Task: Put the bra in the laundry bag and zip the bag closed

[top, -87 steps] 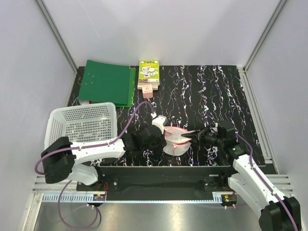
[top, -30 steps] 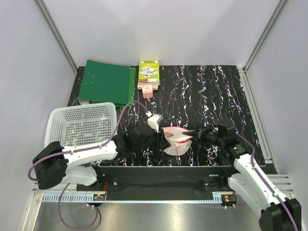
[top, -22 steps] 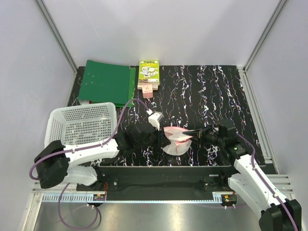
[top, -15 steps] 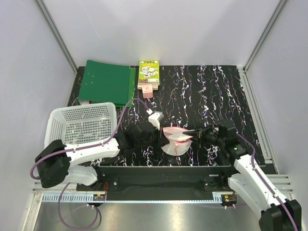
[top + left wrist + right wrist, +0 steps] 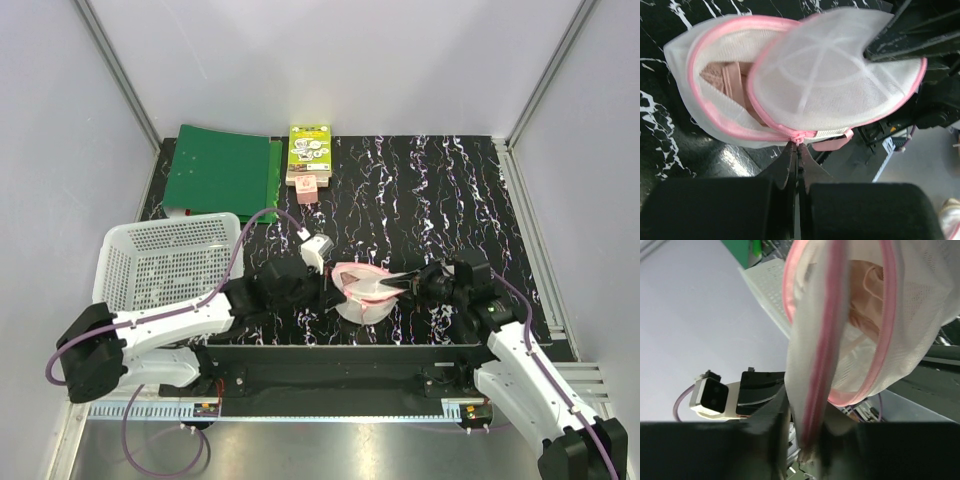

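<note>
Near the counter's (image 5: 450, 190) front edge: left end effector (image 5: 794, 150) pinches laundry bag's (image 5: 362, 292) zip (image 5: 798, 136), right end effector (image 5: 802, 440) its rim; pull slow, bra (image 5: 727, 80) tucked.

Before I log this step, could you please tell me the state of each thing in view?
laundry bag: open, halves apart, zip undone.
bra: inside the bag, partly showing.
left gripper: shut on the bag's pink edging.
right gripper: starting to open, still on the bag's rim.
green folder: closed, lying flat.
basket: upright.
</note>
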Robot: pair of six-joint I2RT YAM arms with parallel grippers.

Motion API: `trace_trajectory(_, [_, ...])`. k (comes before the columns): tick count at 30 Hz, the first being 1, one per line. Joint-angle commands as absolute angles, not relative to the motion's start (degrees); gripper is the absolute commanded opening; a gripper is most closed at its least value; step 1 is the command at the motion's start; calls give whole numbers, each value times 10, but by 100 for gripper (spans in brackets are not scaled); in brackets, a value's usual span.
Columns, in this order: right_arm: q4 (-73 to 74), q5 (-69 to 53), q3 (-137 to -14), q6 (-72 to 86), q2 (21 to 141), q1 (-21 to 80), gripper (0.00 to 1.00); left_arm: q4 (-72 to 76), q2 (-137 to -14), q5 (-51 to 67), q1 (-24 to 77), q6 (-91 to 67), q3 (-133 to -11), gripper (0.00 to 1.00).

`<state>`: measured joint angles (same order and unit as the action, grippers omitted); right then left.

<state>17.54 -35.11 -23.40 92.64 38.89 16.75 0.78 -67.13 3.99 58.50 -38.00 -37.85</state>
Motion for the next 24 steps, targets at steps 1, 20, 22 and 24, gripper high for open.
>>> trace_trajectory(1, [262, -341, -286, 812, 409, 165, 37, 39, -655, 102, 582, -375, -367, 0])
trace_trajectory(20, [705, -281, -471, 766, 379, 166, 94, 184, -732, 211, 591, -475, -371, 0])
trace_trajectory(22, [683, -294, -451, 815, 355, 166, 92, 197, -738, 215, 594, -482, -372, 0])
trace_trajectory(24, [631, -313, -415, 855, 349, 166, 88, 210, -748, 215, 599, -490, -374, 0])
